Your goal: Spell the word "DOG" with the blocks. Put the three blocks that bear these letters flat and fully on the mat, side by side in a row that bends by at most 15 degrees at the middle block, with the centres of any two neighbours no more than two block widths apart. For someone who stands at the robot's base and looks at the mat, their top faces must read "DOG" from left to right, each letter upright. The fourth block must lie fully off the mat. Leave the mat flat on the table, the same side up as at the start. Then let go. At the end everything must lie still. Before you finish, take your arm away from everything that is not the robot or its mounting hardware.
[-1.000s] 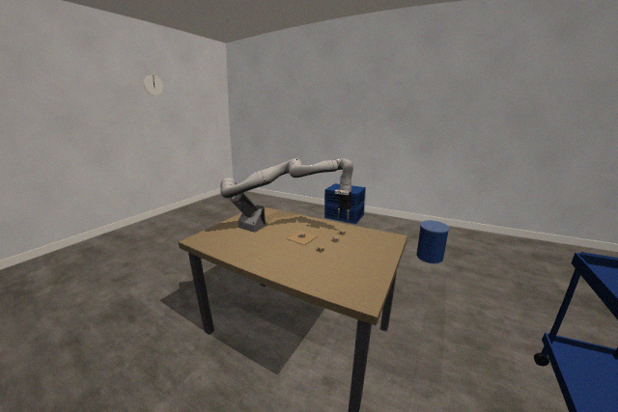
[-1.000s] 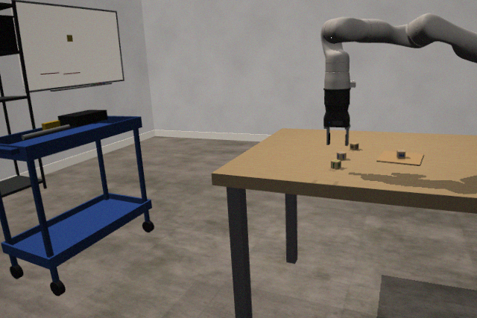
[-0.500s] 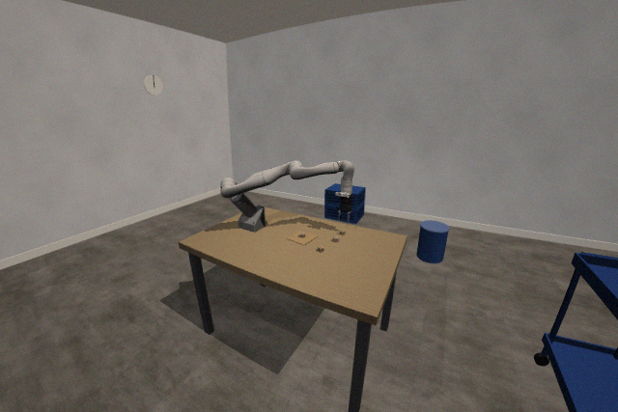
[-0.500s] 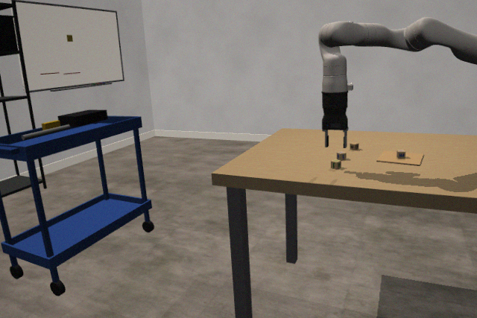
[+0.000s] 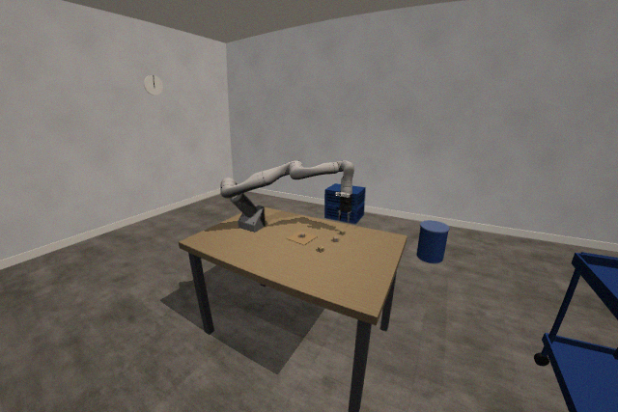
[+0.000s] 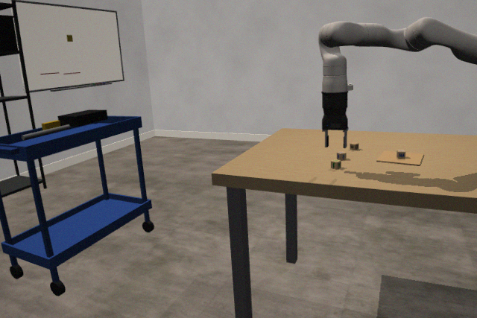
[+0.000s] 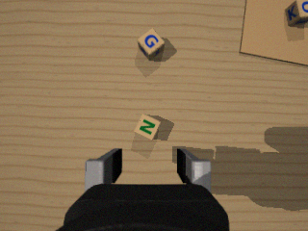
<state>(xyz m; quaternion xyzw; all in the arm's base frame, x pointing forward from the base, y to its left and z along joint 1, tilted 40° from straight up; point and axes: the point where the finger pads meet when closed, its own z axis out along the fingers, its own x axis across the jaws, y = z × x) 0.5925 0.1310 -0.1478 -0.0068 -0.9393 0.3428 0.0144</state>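
- The desk [image 5: 299, 267] [image 6: 269, 153] [image 7: 58, 96] carries everything.
- My hand [image 5: 345, 221] [image 6: 335, 147] [image 7: 149, 160] hangs above it, fingers apart, holding nothing; I judge I'm lining up a pick.
- The mat [image 5: 305, 241] [image 6: 410, 159] [image 7: 260, 34] bears one block [image 5: 301, 235] [image 6: 401, 154] [image 7: 294, 14], probably the O.
- G [image 5: 335, 239] [image 6: 341, 156] [image 7: 151, 42] sits off it, turned; fetching it calls for shifting over, matching its angle, then lowering.
- N [image 5: 342, 232] [image 6: 335, 164] [image 7: 147, 126], nearer me, stays off (my spare).
- The remaining block [image 5: 320, 249] [image 6: 354, 146], presumably D, is off-mat too.
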